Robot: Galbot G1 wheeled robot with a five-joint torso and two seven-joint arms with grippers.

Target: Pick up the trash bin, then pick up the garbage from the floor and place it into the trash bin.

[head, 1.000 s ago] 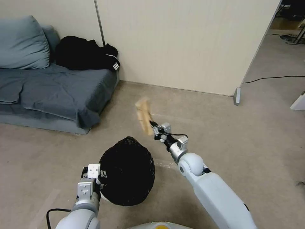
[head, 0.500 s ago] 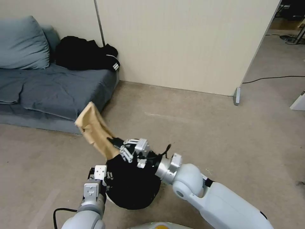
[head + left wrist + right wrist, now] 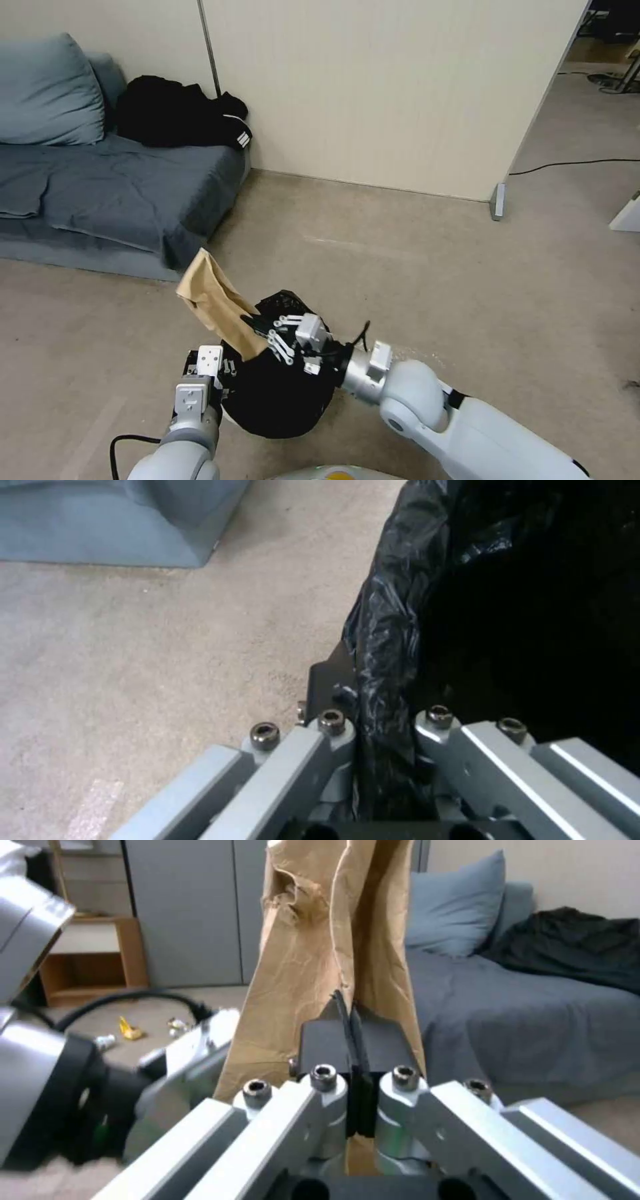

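The trash bin (image 3: 280, 400), its black bag folded over the rim, hangs low in front of me. My left gripper (image 3: 223, 375) is shut on the bin's near-left rim; in the left wrist view the fingers (image 3: 333, 730) pinch the black liner (image 3: 390, 630). My right gripper (image 3: 252, 324) is shut on a piece of garbage, a crumpled tan paper bag (image 3: 213, 301), and holds it just above the bin's mouth, sticking up and to the left. In the right wrist view the paper bag (image 3: 320, 940) stands upright from the closed pads (image 3: 327, 1040). More small garbage (image 3: 130, 1029) lies on the floor far off.
A grey sofa (image 3: 100, 187) with a cushion and a black jacket (image 3: 180, 113) stands at the left. A beige partition wall (image 3: 400, 93) runs behind, with a cable (image 3: 573, 163) on the floor at the right. A wooden shelf (image 3: 93, 960) stands beyond the litter. Open carpet lies ahead.
My right gripper swung the paper bag leftward from out in front to over the bin. The left gripper kept its hold on the bin.
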